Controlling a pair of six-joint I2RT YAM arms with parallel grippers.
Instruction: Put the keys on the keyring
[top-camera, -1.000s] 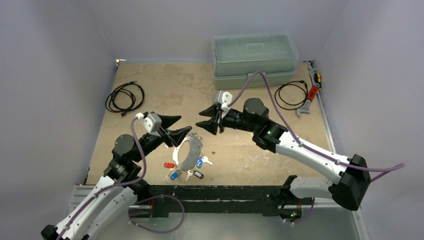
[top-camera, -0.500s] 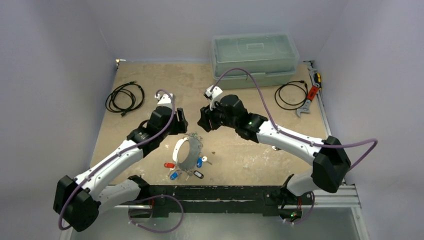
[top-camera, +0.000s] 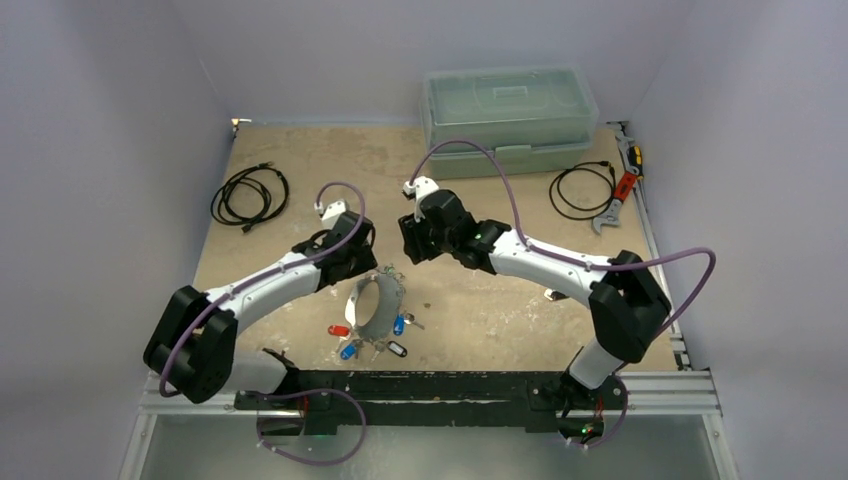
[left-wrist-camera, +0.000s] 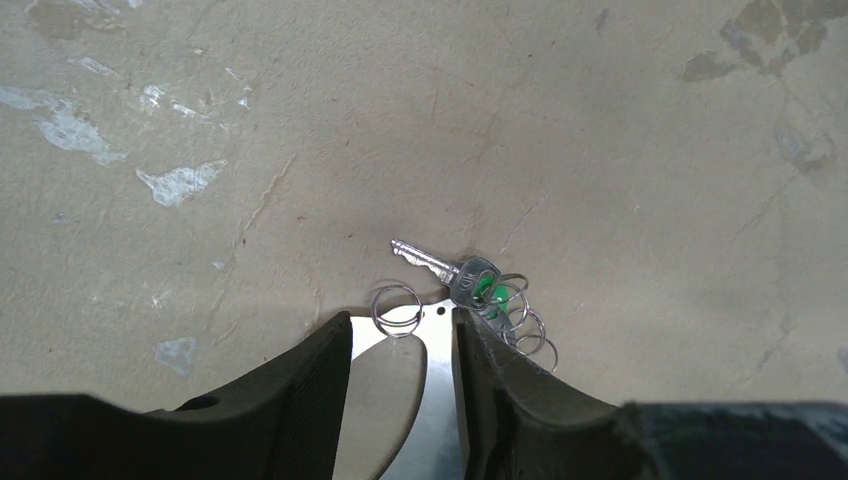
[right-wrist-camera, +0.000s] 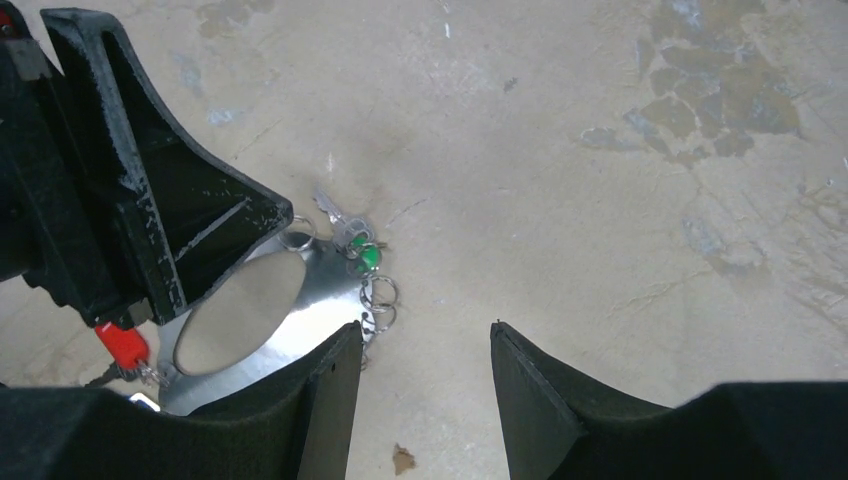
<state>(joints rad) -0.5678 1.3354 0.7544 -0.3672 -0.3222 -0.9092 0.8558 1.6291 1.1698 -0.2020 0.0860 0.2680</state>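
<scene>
Near the middle of the table (top-camera: 470, 310), between my two wrists, entries as follows.

Item 1, keyring (left-wrist-camera: 437, 375): flat grey metal hoop on the table, its far rim directly under my left gripper (left-wrist-camera: 402, 330). My left fingers stand partway apart and straddle that rim, one over the hole and one outside it. I judge the placement is meant to pin or lift the hoop so keys can be fed on. No firm pinch shows, and I cannot tell whether a pad touches metal.

Item 2, green-headed key (left-wrist-camera: 470, 283): at the far rim, touching a cluster of small split rings (left-wrist-camera: 397, 308), blade pointing away from the hoop. Whether it is threaded on or merely lies against the hoop cannot be made out.

Item 3, right gripper (right-wrist-camera: 425, 335): fingers about half open, only bare table between them, held well above the table, off to the right of the split rings. I judge it is set there to take the green-headed key.

Item 4, remaining keys, top view: red-tagged key (top-camera: 339, 330), blue-tagged keys (top-camera: 399, 325), black-tagged key (top-camera: 397, 349), all at the hoop's near rim. They are too small to tell which are attached.

Hidden: the hoop's near half is cut off in the left wrist view, and from above my left arm covers part of the far rim.
</scene>
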